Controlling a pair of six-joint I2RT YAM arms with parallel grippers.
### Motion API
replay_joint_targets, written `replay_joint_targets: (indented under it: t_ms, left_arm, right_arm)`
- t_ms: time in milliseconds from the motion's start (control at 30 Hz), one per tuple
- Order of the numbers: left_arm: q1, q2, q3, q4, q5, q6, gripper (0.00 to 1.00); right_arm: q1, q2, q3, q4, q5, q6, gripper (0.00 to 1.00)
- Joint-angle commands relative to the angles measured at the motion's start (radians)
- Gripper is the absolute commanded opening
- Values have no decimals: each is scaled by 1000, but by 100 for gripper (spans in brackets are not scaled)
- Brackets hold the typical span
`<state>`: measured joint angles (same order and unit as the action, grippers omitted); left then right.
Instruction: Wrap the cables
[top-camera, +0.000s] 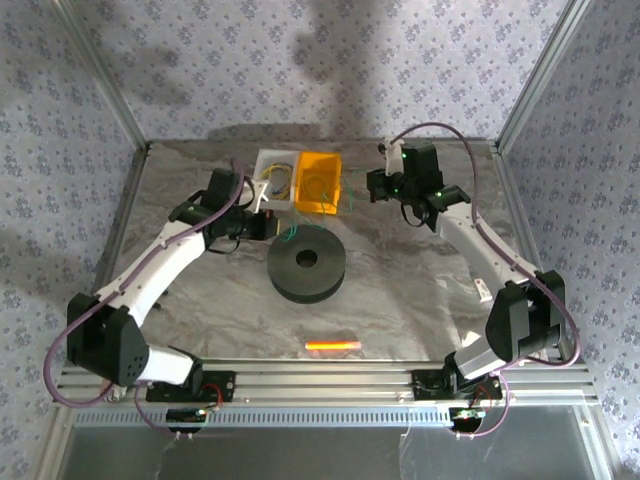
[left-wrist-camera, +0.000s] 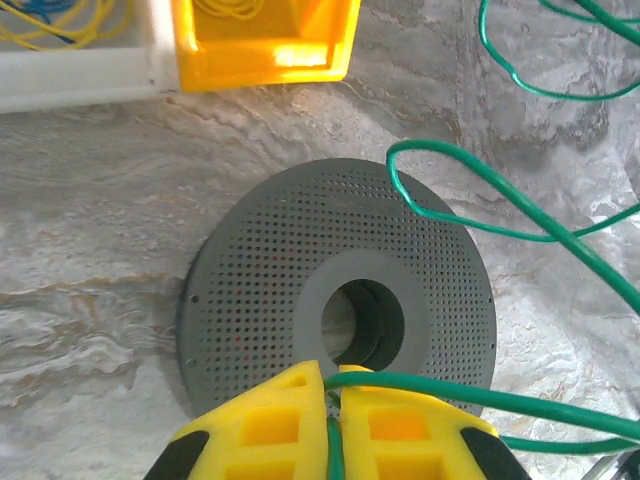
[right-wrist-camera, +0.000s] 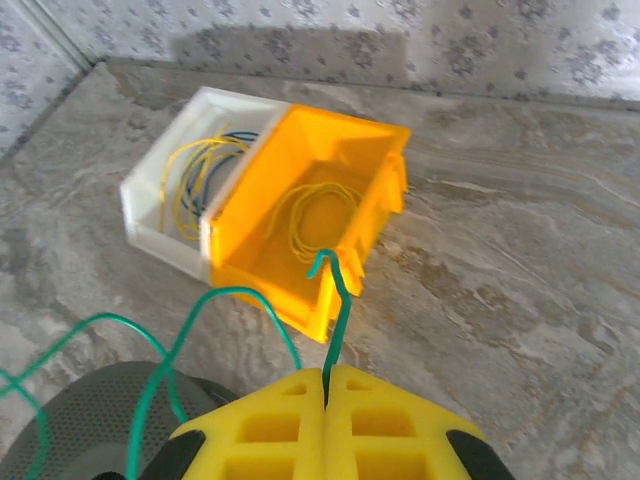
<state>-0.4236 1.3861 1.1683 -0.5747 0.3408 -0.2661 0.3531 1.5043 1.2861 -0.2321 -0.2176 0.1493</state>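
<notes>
My left claw (left-wrist-camera: 332, 385) is clamped shut on the green wire (left-wrist-camera: 520, 402). The strand runs out to its right and loops back over the black spool (left-wrist-camera: 250, 280), which lies flat on the desk (left-wrist-camera: 90, 250) just ahead of the fingertips. My right claw (right-wrist-camera: 325, 385) pinches green wire too, a kinked end poking up past its tips. Beyond it sits the yellow bin (right-wrist-camera: 262, 292), with the white bin (right-wrist-camera: 160, 228) on the left.
</notes>
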Motion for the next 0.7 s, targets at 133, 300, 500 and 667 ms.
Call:
replay_joint_targets:
  t_ms: [133,300,500,667]
  left_arm:
    - [-10,8,31,56,0,-25,15]
    - [-10,34,-7,51,-13,-40,19]
    - [-10,25,-37,71,-22,-48,27]
    - [-8,15,-35,61,-39,-40,36]
  right_arm:
    - [17,-12,81,-63,-2,-7,0]
    - [18,-36,48,-86,0,-16,0]
    - [11,-63,-3,-70,-8,-1,0]
    - [1,-69,-8,-64,-27,8,0]
